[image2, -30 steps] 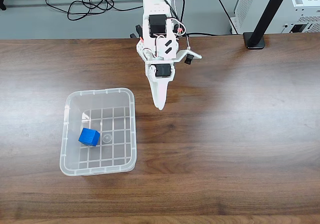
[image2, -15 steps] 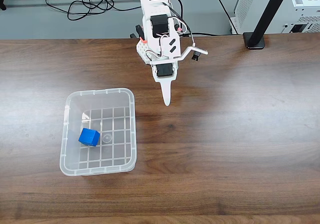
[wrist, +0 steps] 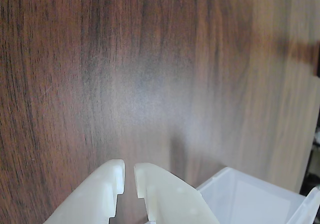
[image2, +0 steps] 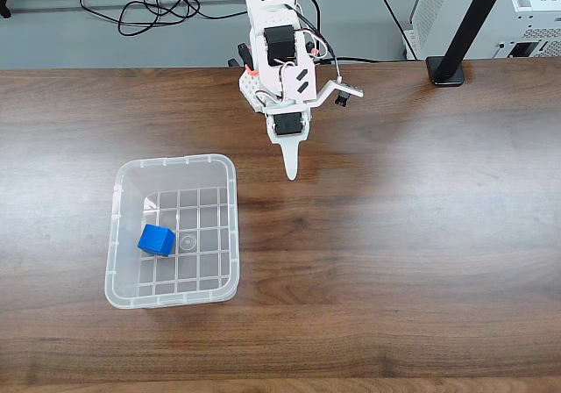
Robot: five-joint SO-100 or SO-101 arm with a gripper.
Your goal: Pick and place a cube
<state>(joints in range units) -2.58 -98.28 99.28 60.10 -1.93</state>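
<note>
The small blue cube lies inside the clear plastic bin, left of the bin's middle, in the fixed view. My white gripper hangs over bare wood to the upper right of the bin, well apart from it. Its two fingers meet in a single point there. In the wrist view the gripper enters from the bottom edge with only a thin slit between the fingers and nothing held. A corner of the bin shows at the lower right of the wrist view.
Dark wooden table with wide free room right of the bin. A black stand foot sits at the back right, and cables lie behind the table's back edge.
The arm has drawn back toward its base and turned slightly, so the gripper tip sits a little higher in the fixed view. Cube and bin have not moved.
</note>
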